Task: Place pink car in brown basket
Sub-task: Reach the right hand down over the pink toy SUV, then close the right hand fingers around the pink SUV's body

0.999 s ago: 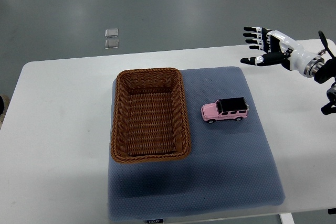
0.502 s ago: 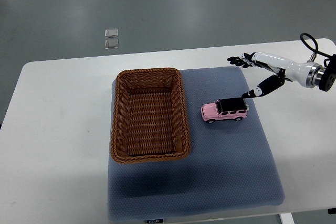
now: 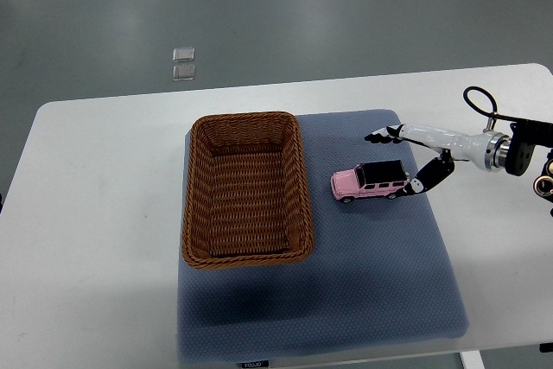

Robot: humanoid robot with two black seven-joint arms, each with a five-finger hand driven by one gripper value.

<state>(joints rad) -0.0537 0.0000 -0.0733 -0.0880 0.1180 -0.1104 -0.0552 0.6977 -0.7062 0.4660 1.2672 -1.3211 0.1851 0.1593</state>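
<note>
1. The car point(image 3: 371, 181) is pink with a black roof. It sits on its wheels on the blue mat point(image 3: 380, 265), a little to the right of the basket point(image 3: 245, 187), with a gap between them.

2. The car looks small, hard and light. It is likely made of metal or plastic, so it is not squashed by a grip. Its sides look smooth and may be slippery, and it may roll on its wheels if pushed.

3. The best place to hold it is judged to be across the two long sides, near the middle. The wheels are best left alone.

4. The right robot hand point(image 3: 408, 162) is spread and nothing is held. The long fingers point(image 3: 383, 136) reach out above the back end of the car, and the thumb point(image 3: 417, 185) is seen just beside the car's back end. It cannot be told if the thumb is touching it.

5. The left robot hand is not seen.

6. The basket is brown and woven, with tall walls all round and nothing inside. The car must be lifted over the right wall, not slid.

7. Lots of open mat is seen around the car and below it. The white surface point(image 3: 95, 213) is bare on the left. The mat's right edge is near the robot hand.
</note>
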